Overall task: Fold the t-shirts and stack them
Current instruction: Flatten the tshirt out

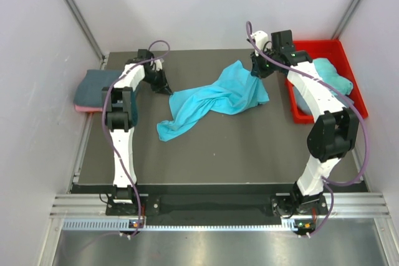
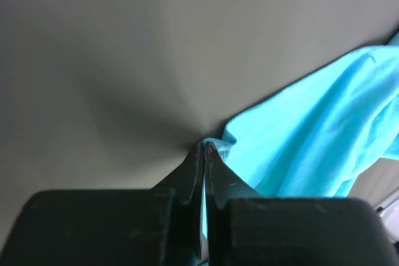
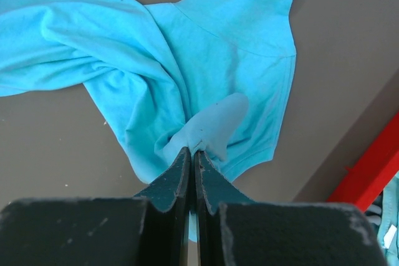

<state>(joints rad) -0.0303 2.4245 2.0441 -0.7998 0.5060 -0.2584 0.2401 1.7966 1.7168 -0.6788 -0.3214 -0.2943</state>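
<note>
A turquoise t-shirt (image 1: 212, 101) lies crumpled and stretched across the middle of the dark table. My left gripper (image 1: 167, 90) is at its left end. In the left wrist view that gripper (image 2: 204, 147) is shut, with the edge of the turquoise cloth (image 2: 312, 135) pinched at its tips. My right gripper (image 1: 255, 73) is at the shirt's far right end. The right wrist view shows this gripper (image 3: 192, 152) shut on a bunched fold of the shirt (image 3: 156, 48). A folded slate blue-grey t-shirt (image 1: 93, 88) rests on a pink one (image 1: 87, 109) at the table's left edge.
A red bin (image 1: 324, 45) stands at the back right, behind the right arm, with a teal shirt (image 1: 330, 76) heaped in it. Its red wall (image 3: 368, 172) shows at the right of the right wrist view. White walls enclose the table on three sides.
</note>
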